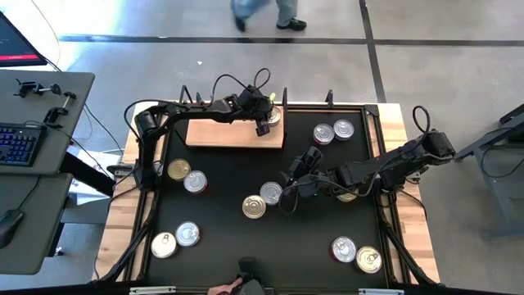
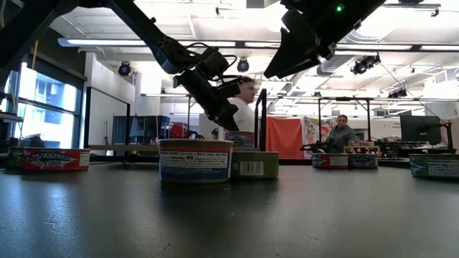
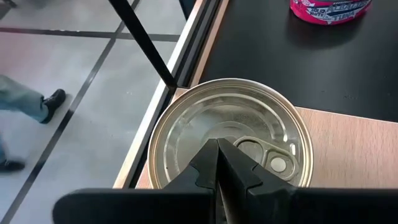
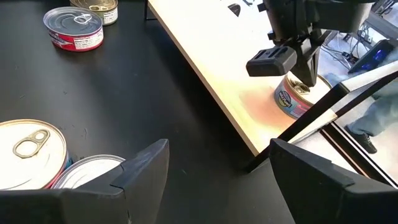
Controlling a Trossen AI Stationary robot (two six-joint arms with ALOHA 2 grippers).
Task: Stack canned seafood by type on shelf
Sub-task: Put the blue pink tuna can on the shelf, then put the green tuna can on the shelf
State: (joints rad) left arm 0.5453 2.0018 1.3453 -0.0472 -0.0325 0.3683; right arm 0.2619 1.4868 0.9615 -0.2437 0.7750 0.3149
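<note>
High view: the shelf point(image 1: 233, 135) lies at upper centre of the black bench point(image 1: 229, 246), with one can point(image 1: 273, 115) on its upper right corner. The left gripper point(image 1: 263, 124) sits just over that can, fingers clenched together, gripping nothing. The right gripper point(image 1: 288, 190) hangs at frame centre, fingers spread wide and empty, beside a pair of cans point(image 1: 262, 199). More cans lie scattered: two at upper right point(image 1: 334, 131), two at left point(image 1: 186, 175), two at lower left point(image 1: 175, 239), two at lower right point(image 1: 355, 253). A person's legs point(image 1: 266, 12) cross the floor at top. Low view: the nearest can point(image 2: 195, 159) stands at centre with a green-labelled one point(image 2: 254, 164) just behind; others sit at far left point(image 2: 55, 158) and far right point(image 2: 434, 165). Both arms come in from the top. Two people point(image 2: 341, 133) show in the room behind. Left wrist view: the closed fingers point(image 3: 219, 169) point down at the silver pull-tab lid point(image 3: 230, 134) of the can on the shelf corner; whether they touch it I cannot tell. Right wrist view: the open fingers point(image 4: 149, 163) frame bare bench; two cans lie at lower left point(image 4: 28, 146), two at upper left point(image 4: 76, 28), and the left gripper stands over the shelf can point(image 4: 292, 99) at upper right.
</note>
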